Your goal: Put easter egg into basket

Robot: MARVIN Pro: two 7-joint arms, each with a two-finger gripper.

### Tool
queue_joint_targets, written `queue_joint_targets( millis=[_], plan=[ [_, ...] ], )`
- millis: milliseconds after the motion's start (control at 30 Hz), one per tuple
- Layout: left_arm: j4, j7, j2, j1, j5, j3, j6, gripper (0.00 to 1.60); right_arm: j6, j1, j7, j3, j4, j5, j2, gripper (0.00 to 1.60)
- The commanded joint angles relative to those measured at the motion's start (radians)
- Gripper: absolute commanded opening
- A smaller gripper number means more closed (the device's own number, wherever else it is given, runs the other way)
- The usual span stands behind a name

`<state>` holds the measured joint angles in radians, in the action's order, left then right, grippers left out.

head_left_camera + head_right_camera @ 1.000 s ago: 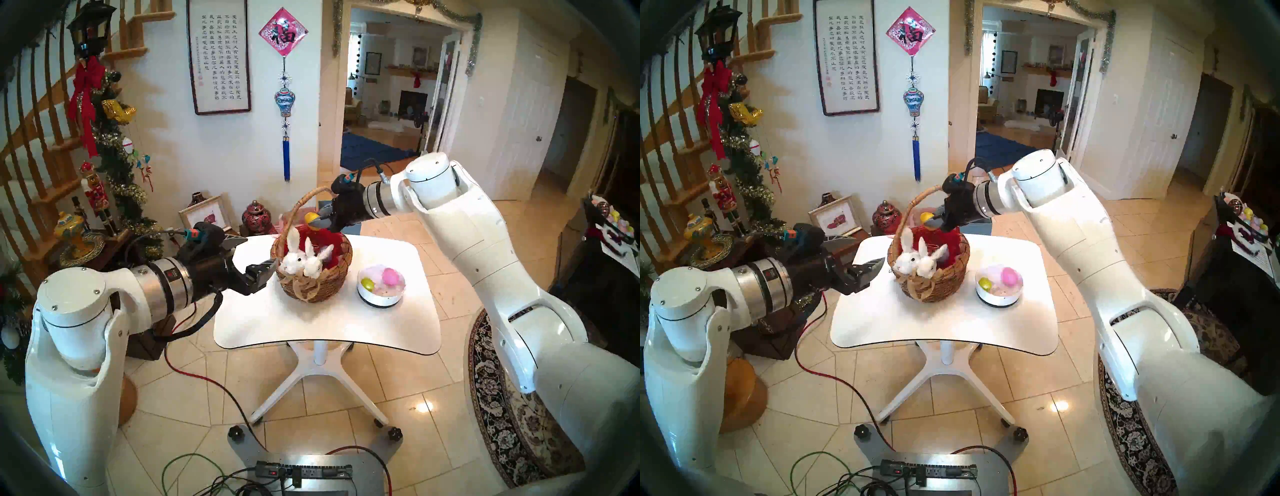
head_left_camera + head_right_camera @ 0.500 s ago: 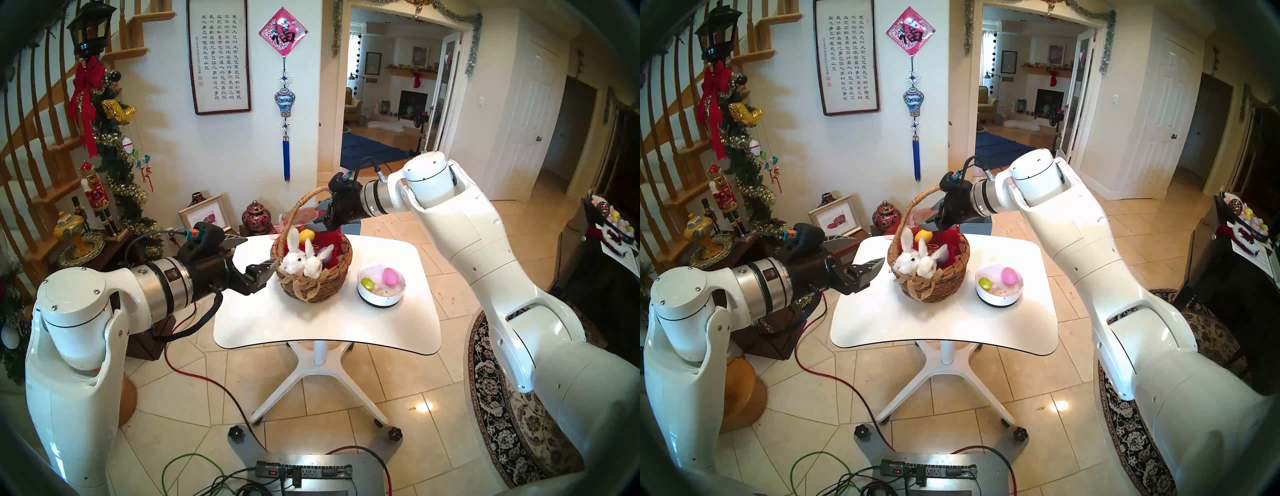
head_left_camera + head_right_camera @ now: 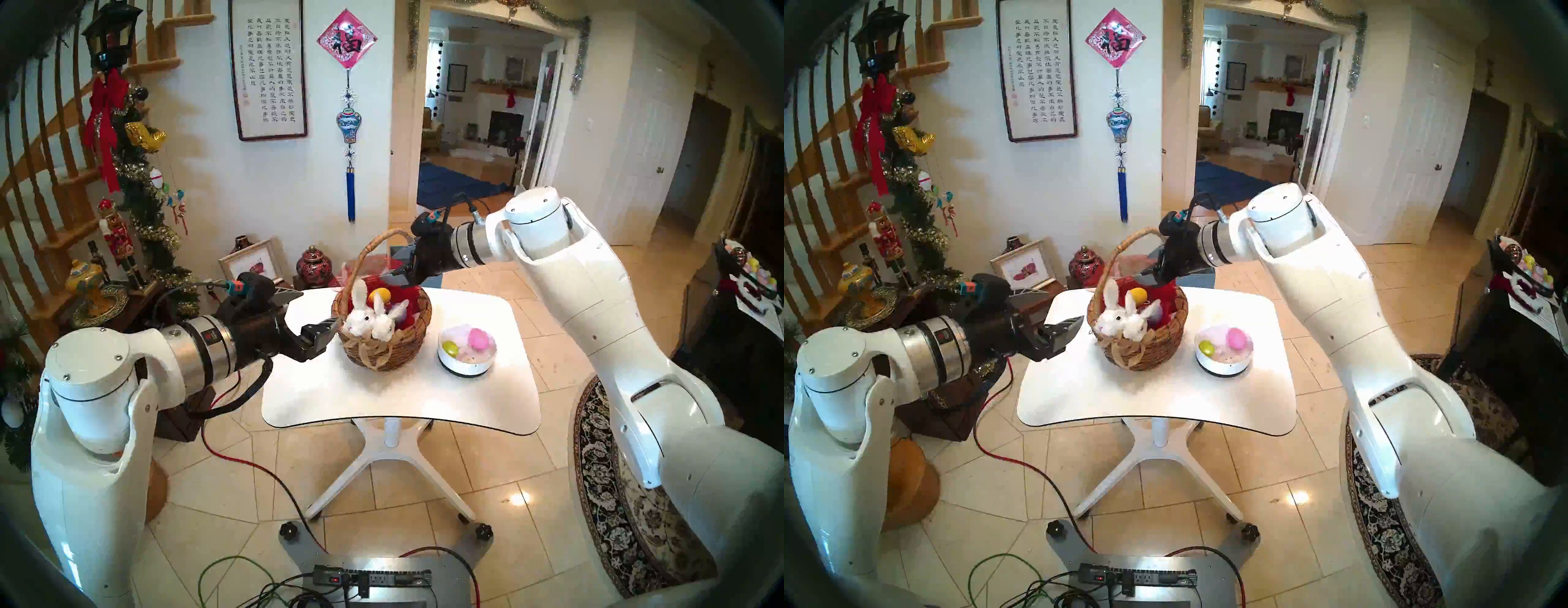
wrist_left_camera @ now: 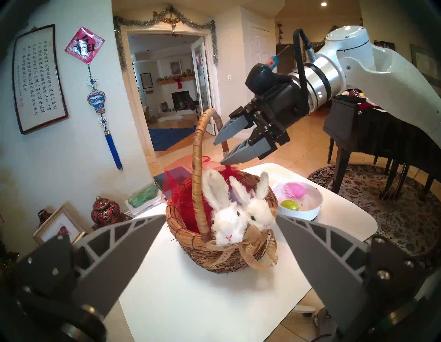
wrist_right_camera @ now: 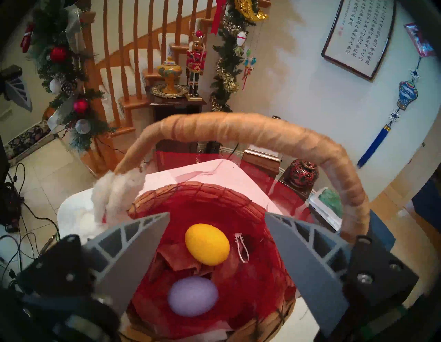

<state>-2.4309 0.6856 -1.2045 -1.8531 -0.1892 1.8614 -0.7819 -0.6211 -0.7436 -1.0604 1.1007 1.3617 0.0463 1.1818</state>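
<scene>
The right arm is reaching in over the far edge of the white rounded table, its forearm sloping downward, with the right pincer hanging spread and empty above the round brown woven wicker basket beside its tall arched handle. The yellow plastic Easter egg is lying on the red lining inside the basket, next to a lilac egg. The left arm is stretching level across the table's left edge, its left pincer spread high above the table, short of the basket. A small white round bowl is sitting toward the right edge.
</scene>
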Motion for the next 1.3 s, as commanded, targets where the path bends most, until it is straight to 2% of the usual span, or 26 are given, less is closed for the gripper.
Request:
queue_joint_targets(
  millis=[0,300,533,1033,1267],
  plan=[
    [-0.004,0.0,0.001,0.007,0.0,0.0,-0.001,1.6,-0.047,-0.06,-0.012,0.054,0.109,0.021,-0.083,1.37],
    [-0.004,0.002,-0.001,0.008,0.002,0.001,-0.001,1.6,-0.098,-0.15,-0.011,0.126,0.206,0.037,-0.165,1.37],
    [-0.004,0.004,-0.002,0.008,0.004,0.001,-0.001,1.6,-0.134,-0.223,-0.002,0.174,0.271,0.049,-0.202,1.37],
    [-0.004,0.008,-0.005,0.009,0.009,0.001,-0.002,1.6,-0.148,-0.358,0.037,0.266,0.286,0.077,-0.241,1.34],
    [-0.004,0.01,-0.006,0.01,0.011,0.001,-0.003,1.6,-0.153,-0.394,0.05,0.286,0.29,0.081,-0.251,1.33]
  ],
)
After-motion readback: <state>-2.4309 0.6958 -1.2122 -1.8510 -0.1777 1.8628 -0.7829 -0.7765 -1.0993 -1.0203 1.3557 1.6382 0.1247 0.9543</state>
